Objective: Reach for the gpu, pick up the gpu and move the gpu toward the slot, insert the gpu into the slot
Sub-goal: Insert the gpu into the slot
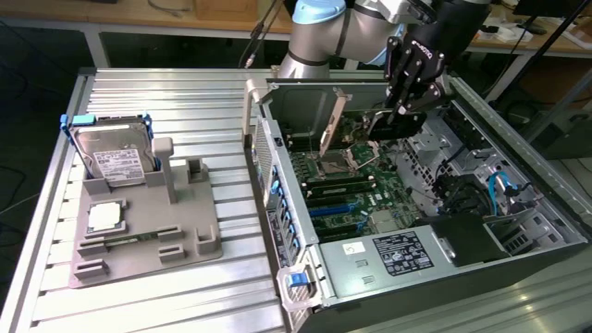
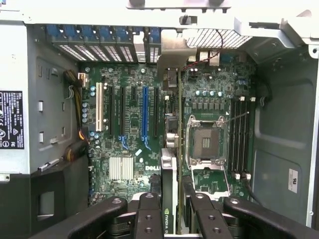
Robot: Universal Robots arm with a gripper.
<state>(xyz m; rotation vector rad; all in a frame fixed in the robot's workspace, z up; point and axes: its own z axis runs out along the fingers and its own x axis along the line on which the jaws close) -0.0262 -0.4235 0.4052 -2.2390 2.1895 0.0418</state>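
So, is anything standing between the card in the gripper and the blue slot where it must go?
Nothing visible does. The gripper is shut on the card, which hangs edge-on above the board, to one side of the blue slot. The slot is empty, and only a low black slot lies between them.

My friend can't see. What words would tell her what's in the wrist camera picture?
The black gripper holds the gpu edge-on above an open computer's green motherboard. The card is not yet in the long blue slot, which sits empty beside it, with the square metal CPU socket on the card's other side.
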